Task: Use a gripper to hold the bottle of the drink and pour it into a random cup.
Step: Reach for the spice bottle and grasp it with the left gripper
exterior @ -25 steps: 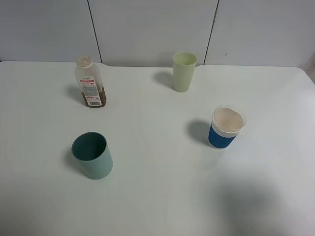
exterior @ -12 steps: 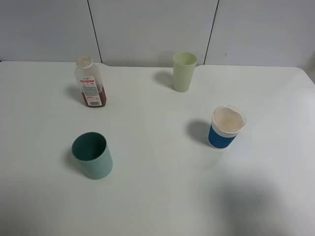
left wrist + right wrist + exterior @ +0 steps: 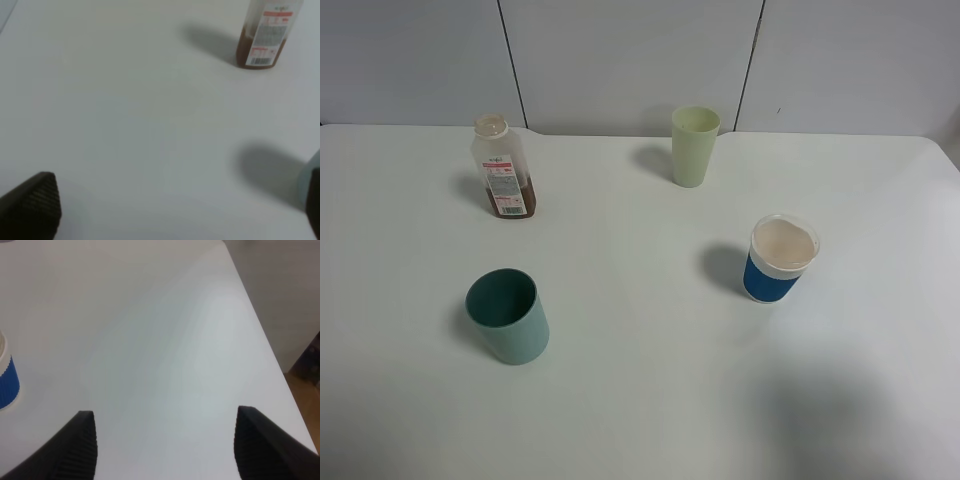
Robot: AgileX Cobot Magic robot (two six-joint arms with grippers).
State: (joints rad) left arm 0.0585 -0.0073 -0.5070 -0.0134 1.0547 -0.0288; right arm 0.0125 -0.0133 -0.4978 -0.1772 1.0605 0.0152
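Note:
The bottle [image 3: 503,170] stands upright at the back left of the table, with reddish-brown drink [image 3: 516,203] in its bottom part. It also shows in the left wrist view [image 3: 262,37], far from my left gripper [image 3: 172,210], which is open and empty with its dark ribbed fingertips [image 3: 32,202] wide apart. The blue cup with a white band [image 3: 780,260] stands at the right. Its edge shows in the right wrist view [image 3: 7,382]. My right gripper [image 3: 165,450] is open and empty over bare table beside it. Neither gripper shows in the exterior high view.
A dark teal cup [image 3: 508,316] stands at the front left. A tall pale green cup [image 3: 695,146] stands at the back middle. The white table [image 3: 640,400] ends at its right edge [image 3: 265,345], with floor beyond it. A grey panel wall runs behind the table.

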